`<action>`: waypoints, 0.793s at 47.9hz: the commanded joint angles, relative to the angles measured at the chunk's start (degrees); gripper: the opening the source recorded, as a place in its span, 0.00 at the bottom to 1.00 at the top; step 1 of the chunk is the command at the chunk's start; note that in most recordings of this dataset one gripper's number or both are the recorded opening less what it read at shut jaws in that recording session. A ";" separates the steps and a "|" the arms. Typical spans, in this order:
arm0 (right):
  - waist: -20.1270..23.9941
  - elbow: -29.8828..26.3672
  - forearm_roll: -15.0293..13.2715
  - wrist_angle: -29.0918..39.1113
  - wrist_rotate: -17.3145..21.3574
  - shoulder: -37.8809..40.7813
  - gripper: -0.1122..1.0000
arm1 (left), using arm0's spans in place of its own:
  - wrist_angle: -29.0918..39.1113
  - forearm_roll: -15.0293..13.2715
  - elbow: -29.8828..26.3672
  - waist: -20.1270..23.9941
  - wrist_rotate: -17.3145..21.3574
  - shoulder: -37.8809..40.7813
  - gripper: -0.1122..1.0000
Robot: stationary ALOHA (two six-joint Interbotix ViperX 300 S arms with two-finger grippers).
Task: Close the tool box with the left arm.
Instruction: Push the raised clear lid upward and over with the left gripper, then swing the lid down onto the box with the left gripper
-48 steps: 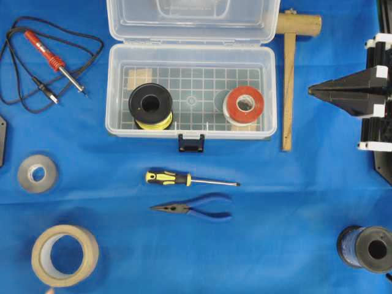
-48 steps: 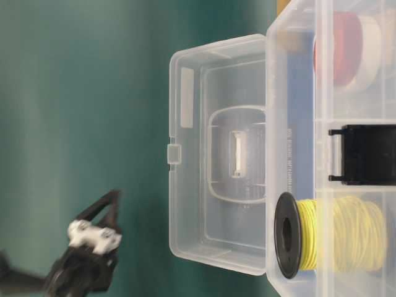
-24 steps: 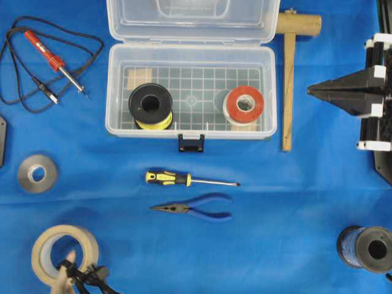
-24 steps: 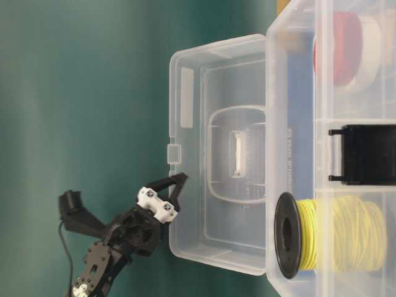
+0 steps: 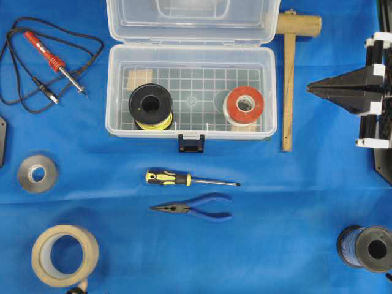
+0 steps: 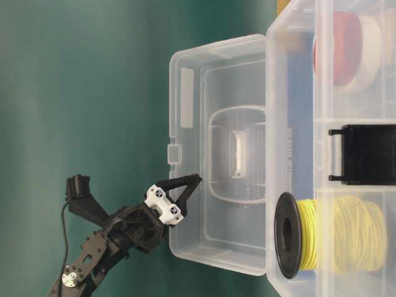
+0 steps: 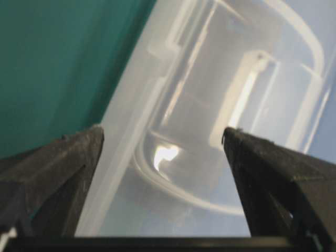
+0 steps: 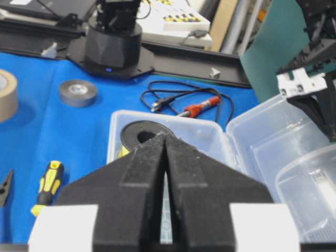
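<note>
The clear tool box stands open with its lid tipped back and its dark latch at the front. It holds a yellow wire spool and a red-and-white spool. My left gripper is open near the lid's free edge. In the left wrist view the gripper has its fingers wide apart, with the lid just ahead; I cannot tell whether they touch. My right gripper is shut and empty to the right of the box, and it also shows in the right wrist view.
A screwdriver and blue pliers lie in front of the box. A wooden mallet lies along its right side. A soldering iron, grey tape and masking tape are at the left. A blue spool is at the bottom right.
My left gripper has come down to the lid's free edge. The lid and the right arm have not moved.
</note>
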 commanded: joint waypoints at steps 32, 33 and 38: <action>-0.79 -0.44 -0.88 0.00 -0.09 0.35 0.10 | 13.89 -0.44 -0.09 -12.57 -2.46 -10.20 0.94; -0.79 -0.44 -0.88 0.00 -0.09 0.35 0.10 | 14.15 -0.44 0.09 -12.92 -2.46 -10.55 0.94; -0.79 -0.44 -0.97 0.00 -0.09 0.35 0.10 | 14.85 -0.53 1.23 -14.77 -4.39 -12.13 0.94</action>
